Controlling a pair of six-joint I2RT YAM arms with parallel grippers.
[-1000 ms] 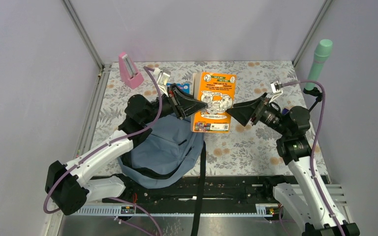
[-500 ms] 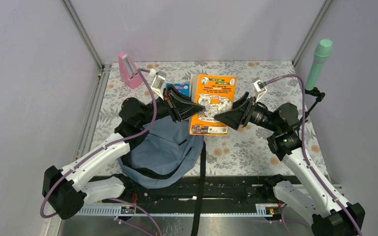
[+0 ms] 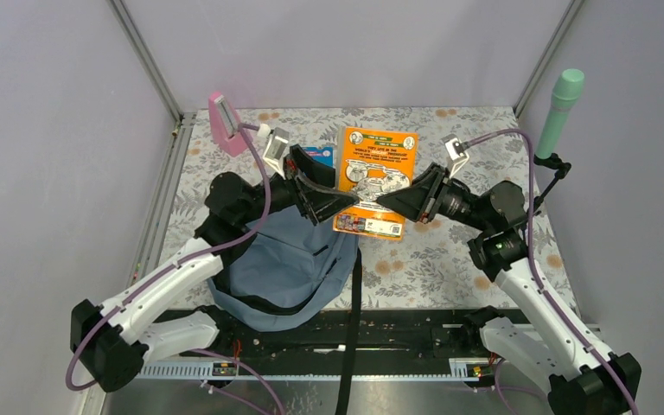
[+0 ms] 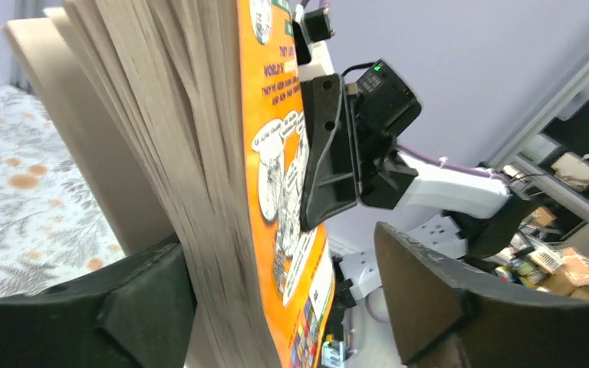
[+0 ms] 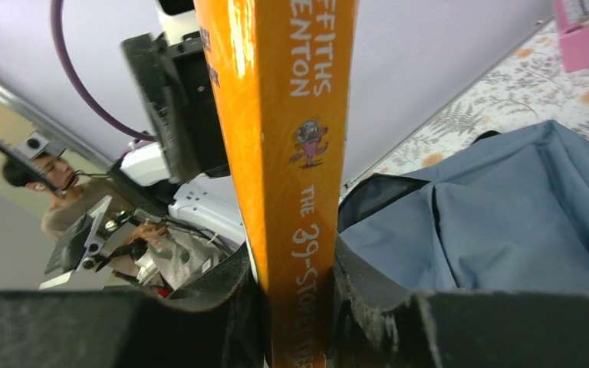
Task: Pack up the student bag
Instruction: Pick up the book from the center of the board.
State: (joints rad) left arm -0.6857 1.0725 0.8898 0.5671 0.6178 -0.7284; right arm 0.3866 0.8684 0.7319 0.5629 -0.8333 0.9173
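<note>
The right fingers [image 5: 222, 307] are pinched narrow on the spine of an orange book [image 3: 379, 156], one pad against each side, and they carry it. The left fingers [image 4: 422, 299] stand wide: one sits just beside the page edges, the other is well clear of the back cover, so they grip nothing. In the top view the book hangs above the desk [image 3: 450, 251] between the two arms, cover up and tilted, with the right arm reaching in from the right and the left arm from the left. The student bag [image 3: 285, 268] lies slumped on the near left of the desk, partly under the left arm, just near and left of the book. In the right wrist view a dark gap shows along its edge, which looks like an open mouth, though what is inside it cannot be seen. Further out, a pink object [image 3: 225, 121] stands at the far left corner, a small blue item [image 3: 318, 156] lies just left of the book, and a green cylinder [image 3: 562, 104] stands at the far right. Judging by this, the packing is at an early stage: the book is lifted but not yet in the bag, and these other things all sit outside it.
</note>
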